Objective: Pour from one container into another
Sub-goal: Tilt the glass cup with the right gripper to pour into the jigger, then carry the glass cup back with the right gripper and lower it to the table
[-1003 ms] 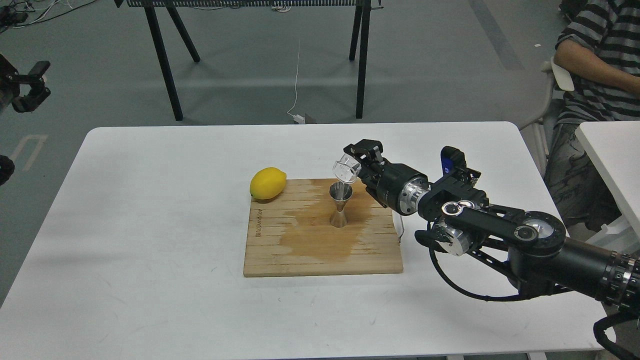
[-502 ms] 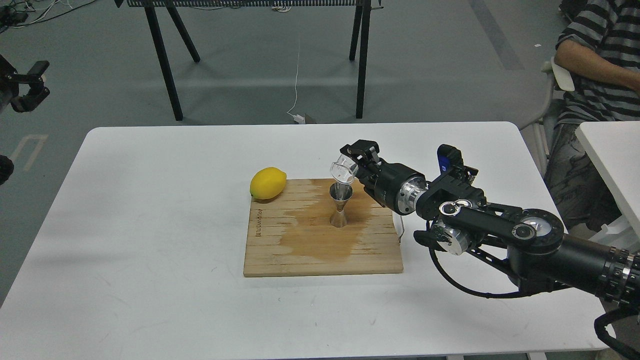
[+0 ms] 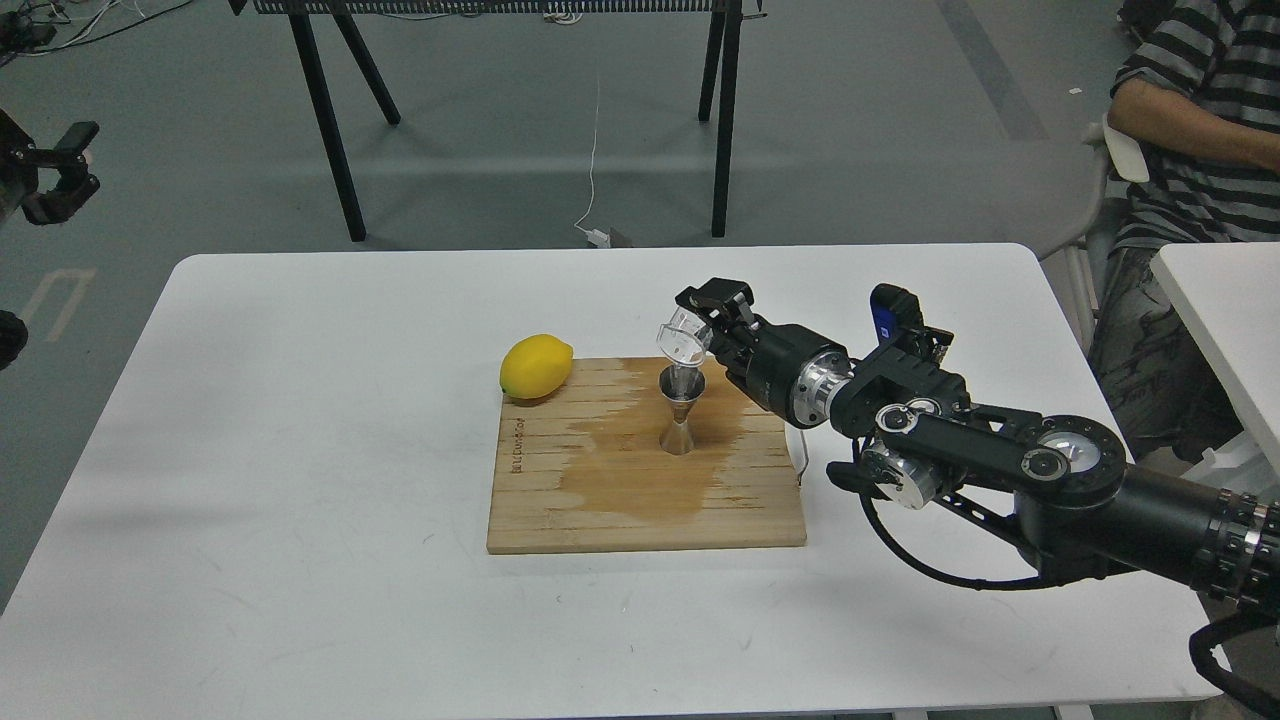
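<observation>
My right gripper (image 3: pixel 705 318) clamps the small clear glass cup (image 3: pixel 683 337), tilted above the shiny hourglass steel jigger (image 3: pixel 681 409) mid-board; my left gripper (image 3: pixel 55 180) hangs open off-table.

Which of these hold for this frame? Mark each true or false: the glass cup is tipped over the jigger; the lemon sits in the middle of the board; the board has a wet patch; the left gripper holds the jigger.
1. The right gripper holds the glass cup tipped above the jigger. True.
2. The lemon sits mid-board. False: it is at the far left corner of the wooden board.
3. The board shows a dark wet patch. True.
4. The left gripper holds the jigger. False: it hangs off the table, empty, jaws apart.
</observation>
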Available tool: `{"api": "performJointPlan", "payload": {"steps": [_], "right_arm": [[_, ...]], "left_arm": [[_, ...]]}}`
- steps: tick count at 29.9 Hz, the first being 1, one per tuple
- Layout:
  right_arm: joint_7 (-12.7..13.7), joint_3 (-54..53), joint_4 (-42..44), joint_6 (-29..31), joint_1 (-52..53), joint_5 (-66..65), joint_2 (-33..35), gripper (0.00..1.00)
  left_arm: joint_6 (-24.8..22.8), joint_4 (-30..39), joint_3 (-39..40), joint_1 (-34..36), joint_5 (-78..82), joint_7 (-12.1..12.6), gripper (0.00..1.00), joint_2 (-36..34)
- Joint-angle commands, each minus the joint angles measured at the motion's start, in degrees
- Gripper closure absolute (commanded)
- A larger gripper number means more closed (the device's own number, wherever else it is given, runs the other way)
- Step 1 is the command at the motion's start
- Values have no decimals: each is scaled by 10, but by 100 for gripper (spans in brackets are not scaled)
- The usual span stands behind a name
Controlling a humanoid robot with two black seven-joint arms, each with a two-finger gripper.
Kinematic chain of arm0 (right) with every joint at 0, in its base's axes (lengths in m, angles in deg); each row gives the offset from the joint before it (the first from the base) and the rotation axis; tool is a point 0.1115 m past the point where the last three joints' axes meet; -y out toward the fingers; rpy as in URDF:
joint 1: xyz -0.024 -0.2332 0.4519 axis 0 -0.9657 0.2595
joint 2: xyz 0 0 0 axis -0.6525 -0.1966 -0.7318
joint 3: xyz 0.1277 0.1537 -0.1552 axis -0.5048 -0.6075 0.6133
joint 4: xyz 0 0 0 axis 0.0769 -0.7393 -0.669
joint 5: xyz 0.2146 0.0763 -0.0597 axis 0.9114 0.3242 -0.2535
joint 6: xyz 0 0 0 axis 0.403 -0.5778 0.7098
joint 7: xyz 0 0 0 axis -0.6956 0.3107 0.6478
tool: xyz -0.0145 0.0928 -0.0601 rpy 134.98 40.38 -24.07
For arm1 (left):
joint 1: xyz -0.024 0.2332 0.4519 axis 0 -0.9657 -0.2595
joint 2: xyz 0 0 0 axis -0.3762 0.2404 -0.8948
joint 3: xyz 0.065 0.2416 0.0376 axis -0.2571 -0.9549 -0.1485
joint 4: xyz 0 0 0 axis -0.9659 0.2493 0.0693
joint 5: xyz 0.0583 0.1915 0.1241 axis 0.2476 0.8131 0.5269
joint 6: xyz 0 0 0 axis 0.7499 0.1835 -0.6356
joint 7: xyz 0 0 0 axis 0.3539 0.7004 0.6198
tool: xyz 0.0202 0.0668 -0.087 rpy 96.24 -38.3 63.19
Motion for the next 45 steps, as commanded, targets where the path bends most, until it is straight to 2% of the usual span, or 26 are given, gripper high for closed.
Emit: {"api": "performJointPlan", "payload": {"steps": [1, 10, 17, 23, 27, 33, 41, 45], "right_arm": [[0, 0, 0, 0, 0, -8, 0, 83], [2, -8, 1, 3, -6, 2, 1, 83], [2, -68, -3, 13, -39, 38, 1, 83], [6, -185, -4, 55, -88, 104, -1, 83], [6, -285, -3, 84, -129, 199, -5, 83], [1, -426, -2, 97, -199, 298, -11, 82], [2, -617, 15, 131, -319, 342, -68, 82], [-3, -663, 47, 149, -346, 395, -80, 82]], "left_arm": [[0, 0, 0, -1, 0, 1, 1, -3], [0, 0, 0, 0, 0, 2, 1, -4], [0, 0, 0, 0, 0, 2, 1, -4], [0, 0, 0, 0, 0, 2, 1, -4], [0, 0, 0, 0, 0, 2, 1, -4], [0, 0, 0, 1, 0, 3, 1, -5], [0, 1, 0, 7, 0, 4, 1, -5], [0, 0, 0, 8, 0, 4, 1, -7]]}}
